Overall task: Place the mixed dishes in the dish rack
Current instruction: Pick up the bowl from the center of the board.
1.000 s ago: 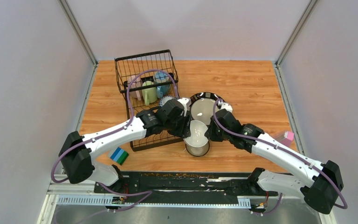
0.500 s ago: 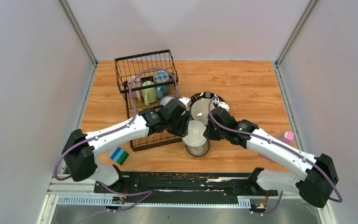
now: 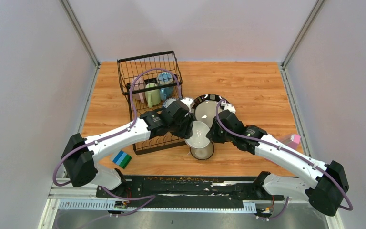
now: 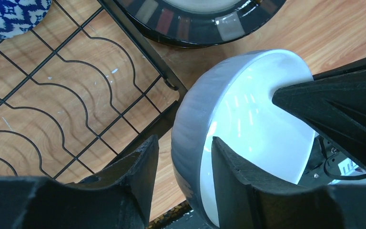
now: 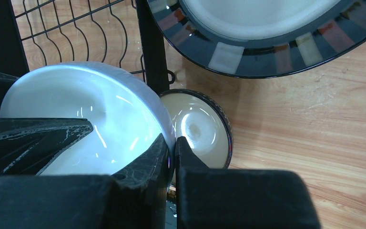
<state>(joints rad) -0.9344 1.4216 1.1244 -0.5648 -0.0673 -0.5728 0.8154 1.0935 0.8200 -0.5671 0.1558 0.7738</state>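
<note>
Right gripper is what I check first: its two fingers are pinched tight onto the rim of the white bowl, one pad inside and one outside, with no gap showing in the wrist view. Across from it, the left gripper straddles the opposite rim with its jaws apart. The inner finger lies against the glossy inside of the bowl, while I can see a sliver of wood between the outer finger and the bowl's grey wall, so I read that side as not clamped. I see the bowl tilted, its opening turned toward the right arm, just off the near right corner of the dish rack and partly over a small dark-rimmed bowl that stands upright on the table. Whether the two bowls touch I cannot tell. Just beyond them lies the black-rimmed plate, flat on the wood beside the rack's right edge. On the rack's low slotted tray I can make out a blue-patterned bowl near the far end. In the taller basket section I see a pink mug, a green mug and a blue mug close together. A striped sponge sits near the left arm's base, and a pink container shows beside the right arm at the table's right edge.
</note>
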